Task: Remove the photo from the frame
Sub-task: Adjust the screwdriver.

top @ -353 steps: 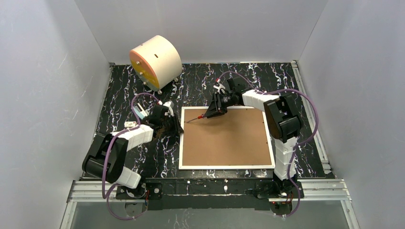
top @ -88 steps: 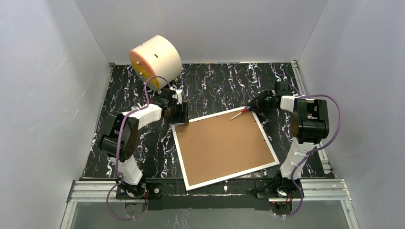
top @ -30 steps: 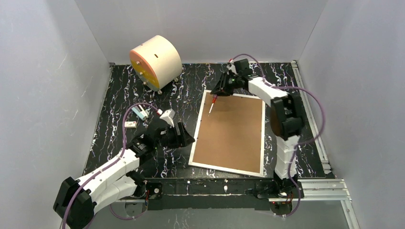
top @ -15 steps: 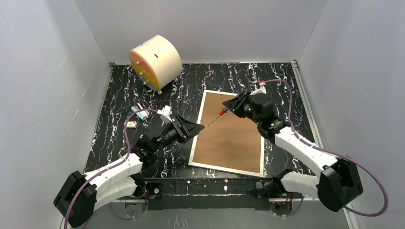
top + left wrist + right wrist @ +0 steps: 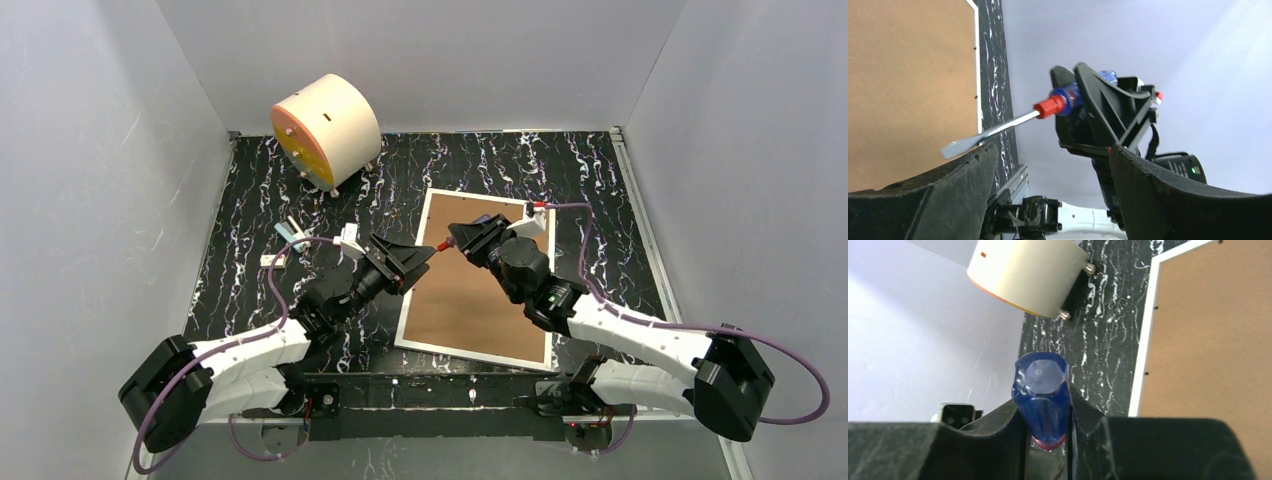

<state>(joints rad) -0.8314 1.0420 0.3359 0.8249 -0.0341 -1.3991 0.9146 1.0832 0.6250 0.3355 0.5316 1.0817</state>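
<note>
Looking down from above, the frame (image 5: 470,315) lies back-up on the desk (image 5: 480,165). Its photo is hidden, presumably under the brown board. Over it the right fingers (image 5: 478,238) offer a screwdriver (image 5: 443,243) toward the left fingers (image 5: 408,252), a handover, I'd guess. From the left wrist, those fingers stand wide apart, the flat blade pointing between them. From the right wrist, the fingers are clamped on the blue handle.

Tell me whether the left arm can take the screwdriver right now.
Probably yes: the left gripper is open and the screwdriver blade sits right before it, with nothing between. The right gripper grips the handle.
</note>
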